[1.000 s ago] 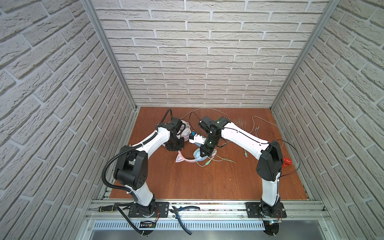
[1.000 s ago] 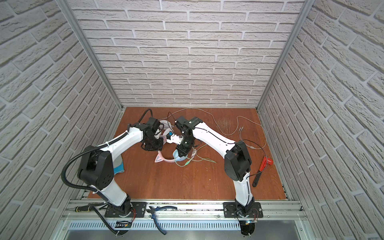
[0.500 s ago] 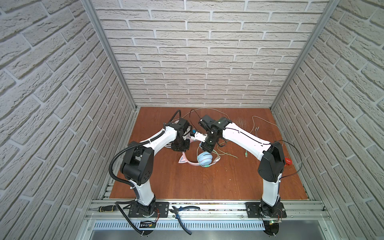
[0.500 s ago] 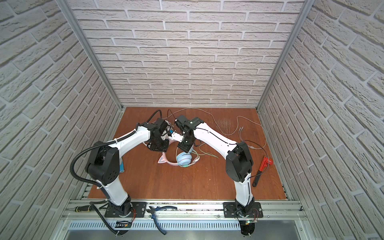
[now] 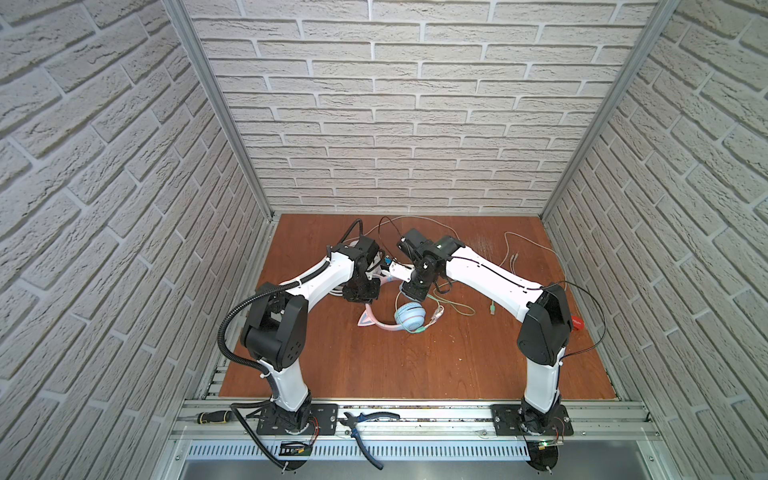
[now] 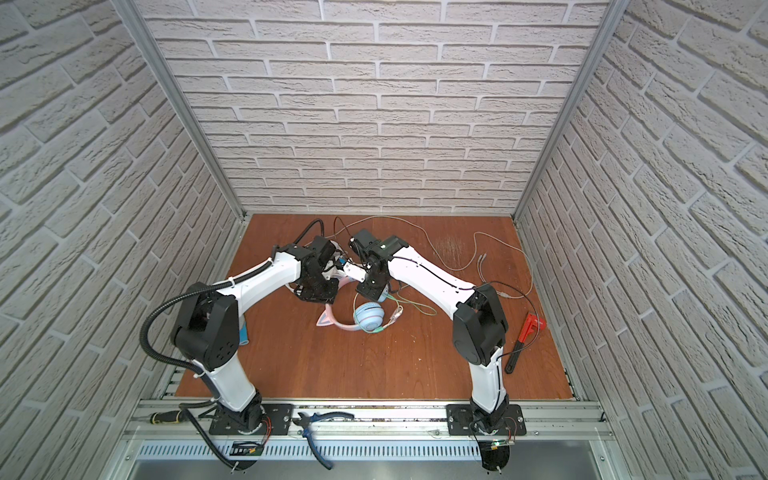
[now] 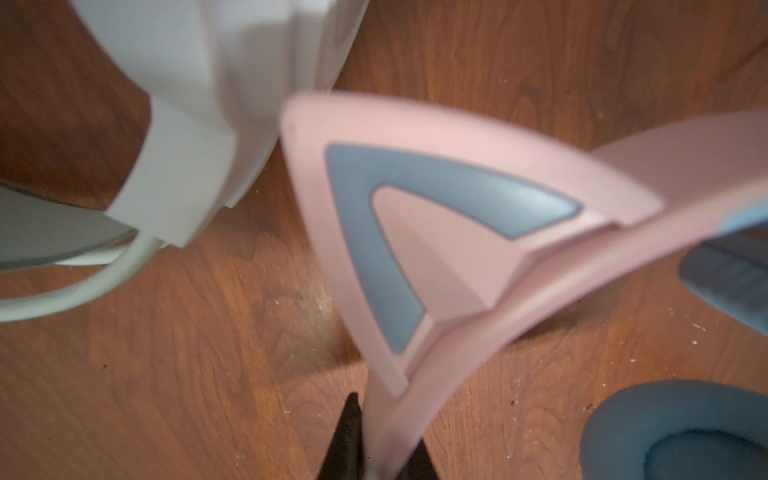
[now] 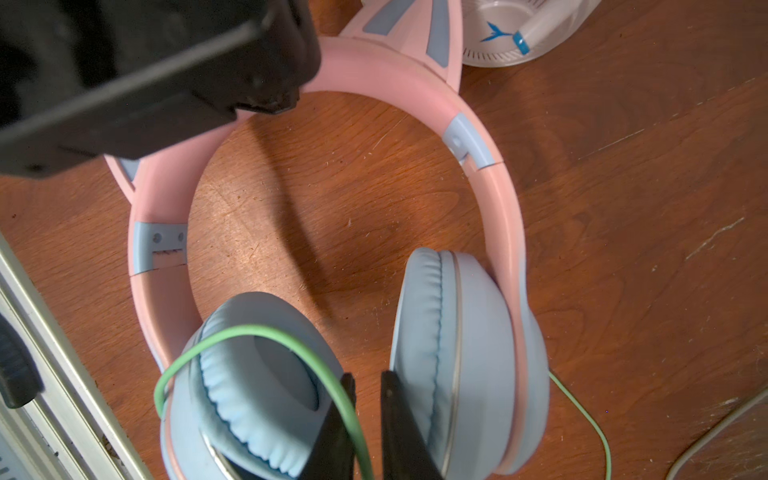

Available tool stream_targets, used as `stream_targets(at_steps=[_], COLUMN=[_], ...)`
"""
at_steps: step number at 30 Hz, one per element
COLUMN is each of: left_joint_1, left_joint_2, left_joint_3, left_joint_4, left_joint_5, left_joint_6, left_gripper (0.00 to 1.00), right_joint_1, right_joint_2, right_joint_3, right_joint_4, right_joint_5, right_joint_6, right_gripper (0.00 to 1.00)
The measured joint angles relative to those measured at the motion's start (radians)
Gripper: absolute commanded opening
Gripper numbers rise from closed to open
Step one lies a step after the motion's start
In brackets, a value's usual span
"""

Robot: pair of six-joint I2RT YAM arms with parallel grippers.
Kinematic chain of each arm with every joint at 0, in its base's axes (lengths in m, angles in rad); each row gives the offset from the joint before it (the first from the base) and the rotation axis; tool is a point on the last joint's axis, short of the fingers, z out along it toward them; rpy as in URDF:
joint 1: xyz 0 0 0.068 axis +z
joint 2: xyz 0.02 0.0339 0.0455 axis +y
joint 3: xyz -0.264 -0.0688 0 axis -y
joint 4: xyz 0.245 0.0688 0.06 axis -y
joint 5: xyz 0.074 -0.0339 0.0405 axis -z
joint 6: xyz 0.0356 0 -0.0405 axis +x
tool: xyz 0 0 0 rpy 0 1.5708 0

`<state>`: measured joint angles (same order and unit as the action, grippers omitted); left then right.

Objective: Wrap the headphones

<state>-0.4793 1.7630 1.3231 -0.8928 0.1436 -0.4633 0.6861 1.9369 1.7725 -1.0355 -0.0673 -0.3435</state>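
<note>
The pink-banded headphones with cat ears lie mid-table, one light-blue cup [image 5: 409,322] [image 6: 368,318] facing up. My left gripper [image 5: 362,294] [image 7: 384,451] is shut on their pink headband [image 7: 478,332] just beside a cat ear [image 7: 399,232]. My right gripper [image 5: 413,291] [image 8: 368,415] hovers between the two blue cups [image 8: 469,353], its jaws a narrow gap apart. The green cable [image 8: 266,332] [image 5: 457,307] loops over one cushion and runs down into that gap. The white headphones [image 7: 208,104] [image 8: 519,37] lie close behind, mostly under my left arm in both top views.
A grey cable [image 5: 511,257] with loose plugs trails along the back and right of the table. A red tool [image 6: 528,332] with a black handle lies at the right edge. Pliers [image 5: 365,419] and a screwdriver [image 5: 212,417] rest on the front rail. Brick walls close three sides.
My left gripper moved toward the middle. The right gripper drew back from over the pink headphones, uncovering the blue cup, and its jaws parted slightly.
</note>
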Motion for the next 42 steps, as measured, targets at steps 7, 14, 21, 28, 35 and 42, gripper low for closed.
stream_targets(at_steps=[7, 14, 21, 28, 35, 42], left_joint_1=[0.0, 0.0, 0.0, -0.001, -0.003, -0.01], left_joint_2=[-0.002, -0.006, -0.006, -0.006, 0.007, 0.027], left_joint_3=[0.0, -0.005, -0.006, -0.006, -0.006, -0.005], left_joint_4=[0.011, 0.027, 0.036, 0.045, 0.012, -0.004], left_joint_5=[0.0, 0.0, 0.003, 0.023, 0.03, 0.037], left_joint_6=[-0.001, -0.001, -0.001, 0.0, 0.02, 0.031], left_gripper=[0.0, 0.0, 0.0, 0.0, 0.0, 0.0], right_joint_1=[-0.021, -0.029, -0.041, -0.058, -0.078, -0.09], right_joint_2=[0.0, -0.002, -0.023, -0.075, -0.137, -0.159], right_joint_3=[0.0, -0.003, -0.018, -0.074, -0.125, -0.129], right_joint_4=[0.019, 0.035, 0.064, 0.109, 0.172, 0.206], right_joint_5=[-0.003, -0.009, -0.012, -0.03, -0.035, -0.046], right_joint_6=[0.024, 0.048, 0.075, 0.09, 0.101, 0.097], right_gripper=[0.22, 0.32, 0.36, 0.27, 0.18, 0.17])
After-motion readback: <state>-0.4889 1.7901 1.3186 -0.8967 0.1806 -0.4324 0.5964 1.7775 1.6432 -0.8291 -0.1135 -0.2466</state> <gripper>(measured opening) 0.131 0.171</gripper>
